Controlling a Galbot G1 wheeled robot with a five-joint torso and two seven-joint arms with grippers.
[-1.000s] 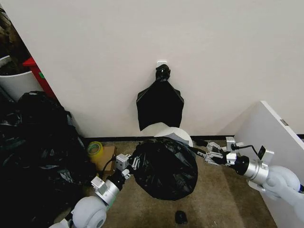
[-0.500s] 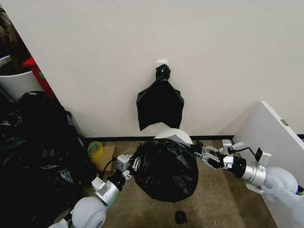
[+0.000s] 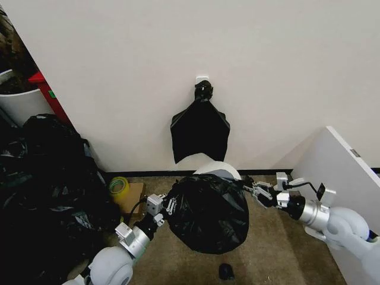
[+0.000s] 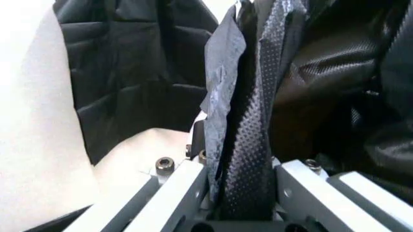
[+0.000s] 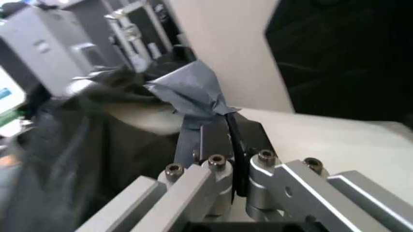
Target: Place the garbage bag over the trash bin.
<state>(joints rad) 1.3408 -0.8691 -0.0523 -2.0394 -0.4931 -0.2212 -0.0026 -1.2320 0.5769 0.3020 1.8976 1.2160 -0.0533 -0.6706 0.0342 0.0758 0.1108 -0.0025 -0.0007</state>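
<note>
The garbage bag (image 3: pixel 208 211), glossy black and billowy, hangs stretched between my two grippers over the front of the trash bin (image 3: pixel 217 170). Of the bin, a curved cream-white part of the rim and wall shows behind the bag's top. My left gripper (image 3: pixel 168 206) is shut on the bag's left edge; in the left wrist view a fold of the black film (image 4: pixel 223 92) runs up between its fingers (image 4: pixel 253 145). My right gripper (image 3: pixel 252 191) is shut on the bag's right edge. In the right wrist view a pinched grey-black tuft of film (image 5: pixel 190 96) stands out of its shut fingers (image 5: pixel 216 137), with the bin's pale wall (image 5: pixel 322 145) just behind.
A flat black bundle (image 3: pixel 200 127) hangs from a white wall hook above the bin. A heap of bulging black bags (image 3: pixel 47 178) lies at the left, beside a tape roll (image 3: pixel 119 186) on a cardboard box. A white panel (image 3: pixel 335 169) stands at the right. A small black object (image 3: pixel 226 271) lies on the carpet.
My right gripper has moved left toward the bin and shut on the bag's right edge. The bag has hardly shifted. The left gripper has hardly moved.
</note>
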